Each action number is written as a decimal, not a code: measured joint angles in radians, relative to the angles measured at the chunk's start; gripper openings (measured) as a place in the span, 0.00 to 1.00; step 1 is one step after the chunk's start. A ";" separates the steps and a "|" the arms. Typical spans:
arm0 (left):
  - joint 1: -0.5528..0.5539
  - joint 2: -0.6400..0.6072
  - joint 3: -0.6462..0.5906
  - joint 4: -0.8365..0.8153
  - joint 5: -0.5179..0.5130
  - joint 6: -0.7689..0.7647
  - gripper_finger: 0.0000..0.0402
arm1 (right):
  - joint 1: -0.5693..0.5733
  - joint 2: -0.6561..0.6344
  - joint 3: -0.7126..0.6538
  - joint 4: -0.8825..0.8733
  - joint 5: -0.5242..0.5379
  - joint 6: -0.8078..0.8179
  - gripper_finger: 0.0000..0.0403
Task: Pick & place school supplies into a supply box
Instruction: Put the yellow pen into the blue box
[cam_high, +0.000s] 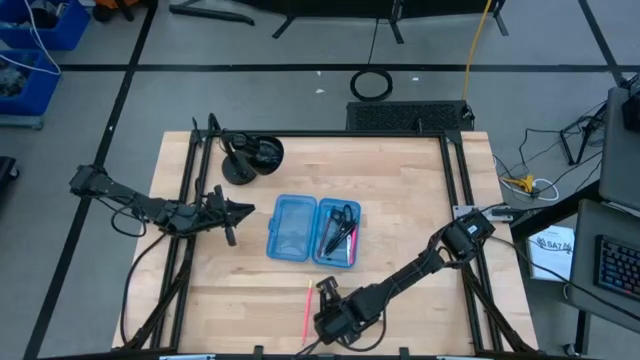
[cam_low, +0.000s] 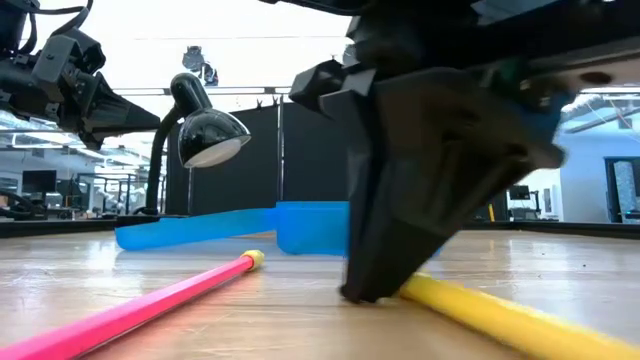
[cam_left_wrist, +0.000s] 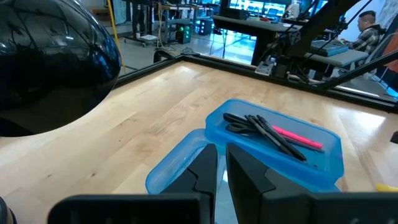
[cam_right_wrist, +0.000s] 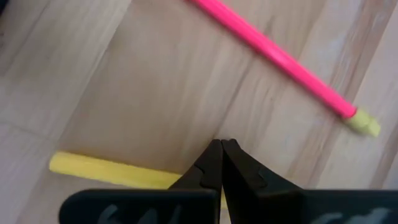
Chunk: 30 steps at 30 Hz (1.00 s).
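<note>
Down beside a yellow pencil (cam_right_wrist: 106, 169) at the table's near edge, right gripper (cam_right_wrist: 221, 149) has its tips together, empty. Pink pencil (cam_low: 150, 305) lies just beside. Farther off, supply box (cam_high: 312, 228) w/ scissors (cam_left_wrist: 249, 124); left gripper (cam_left_wrist: 221, 163), tips nearly together, empty, hovers near. Risk: thin pencil rolls, slips out.

The high camera looked straight down on the whole bench (cam_high: 400, 200). The low one sat at bench height, close behind the right tool (cam_low: 370, 285). Both showed the pink pencil (cam_low: 150, 305); the right wrist camera hung just above it.
</note>
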 joint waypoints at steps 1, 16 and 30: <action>0.000 0.000 0.000 0.000 0.000 -0.005 0.09 | 0.001 0.000 0.000 -0.014 -0.001 0.008 0.00; 0.000 0.000 0.000 0.000 0.001 -0.006 0.09 | 0.009 0.001 -0.001 -0.100 0.028 0.098 0.00; 0.000 0.000 0.000 -0.002 0.001 0.005 0.09 | 0.030 -0.065 -0.008 0.028 0.095 0.039 0.00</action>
